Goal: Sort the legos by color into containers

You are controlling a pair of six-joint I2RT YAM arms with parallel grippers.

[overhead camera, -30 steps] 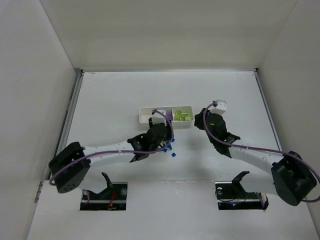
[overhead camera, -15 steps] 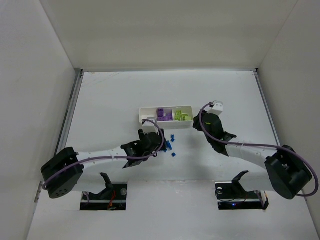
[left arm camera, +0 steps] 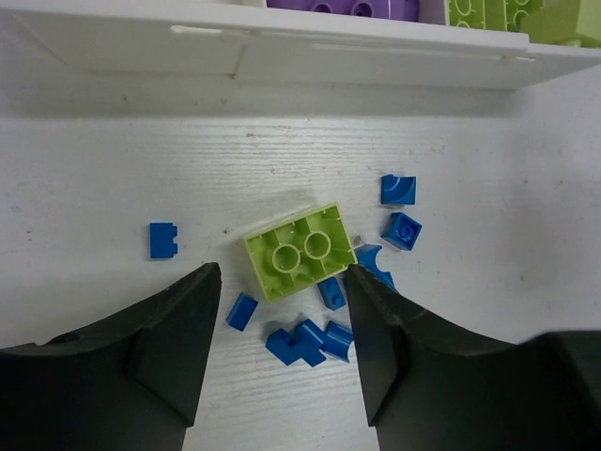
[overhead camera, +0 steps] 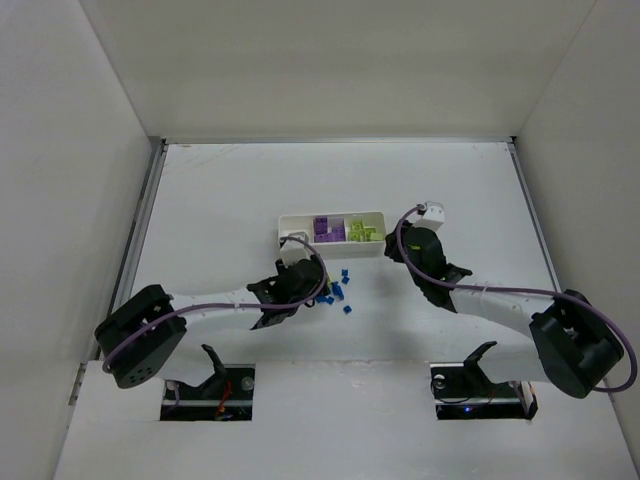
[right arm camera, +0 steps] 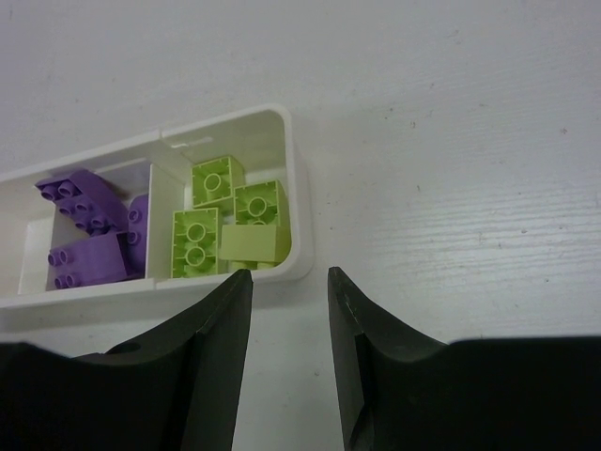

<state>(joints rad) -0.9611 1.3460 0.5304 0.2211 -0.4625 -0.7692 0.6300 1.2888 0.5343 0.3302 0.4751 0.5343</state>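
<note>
Top external view: the white table point(overhead camera: 220, 200) carries the tray point(overhead camera: 283, 232) near its middle. In the tray, the middle compartment holds purple blocks point(right arm camera: 84, 225) and the right one holds lime-green bricks point(right arm camera: 211, 225). The left one looks bare, presumably kept for blue.

The right gripper point(right arm camera: 288, 274) hangs just short of the tray's green end, jaws apart with nothing between them, seemingly parked out of the way. The left gripper point(left arm camera: 280, 272) stands open low over the table. Its jaws sit either side of a stray lime-green brick point(left arm camera: 300, 249), which lies underside up among scattered blue pieces point(left arm camera: 305, 340) just in front of the tray. It looks set to pinch that brick.

A second ago the left gripper was up at the tray's near wall. It has pulled back toward its base, uncovering the blue pieces. The right one has shifted only slightly.
</note>
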